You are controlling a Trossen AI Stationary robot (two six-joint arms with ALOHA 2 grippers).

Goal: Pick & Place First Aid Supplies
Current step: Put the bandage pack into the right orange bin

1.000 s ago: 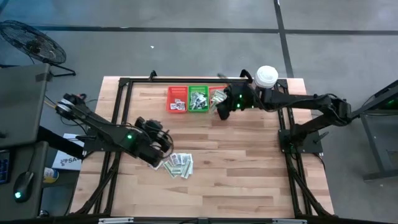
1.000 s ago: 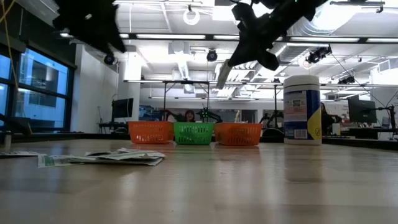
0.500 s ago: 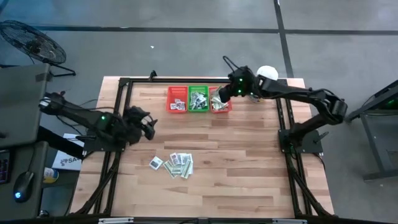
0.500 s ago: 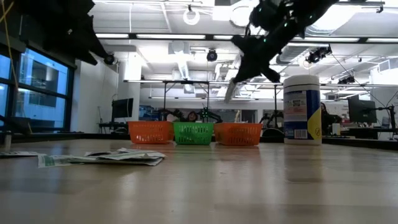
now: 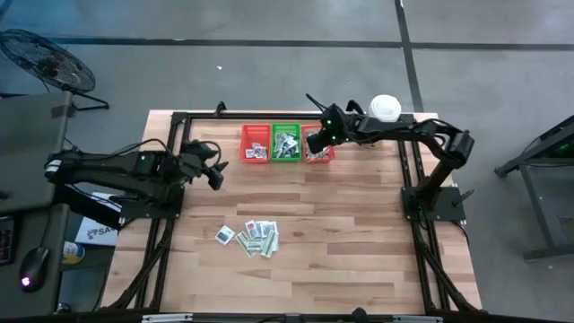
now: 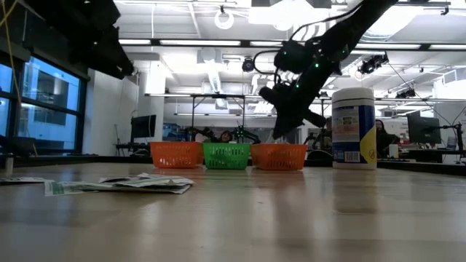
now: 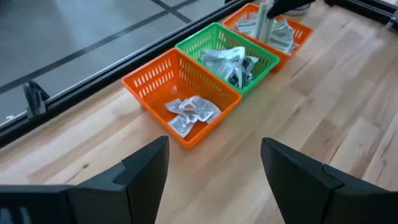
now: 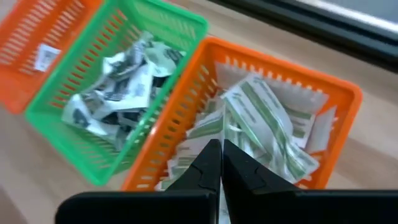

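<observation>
Several loose first aid packets lie flat in a small pile on the table near the front, also seen in the low view. More packets fill three baskets at the far edge: white squarish ones in the left orange basket, mixed ones in the green basket, and green-and-white strips in the right orange basket. My right gripper is shut just above the right orange basket, with a narrow strip hanging below it. My left gripper hovers open and empty over bare wood, left of the baskets. My right gripper pinches a narrow green-and-white strip by its upper end between the two fingers, which come from above and point down. The strip hangs upright below them, with its lower end down among the packets in the right orange basket. In the right wrist view, the fingers hide the contact.
A big white tub with a blue label stands at the far right, beside the right arm. A black frame runs around the table's edges. Bare wood lies between the baskets and the pile.
My left gripper has moved level from beside the pile toward the far edge, ending left of the baskets. My right gripper has carried the hanging strip toward the far edge and down, until it dips into the right orange basket.
</observation>
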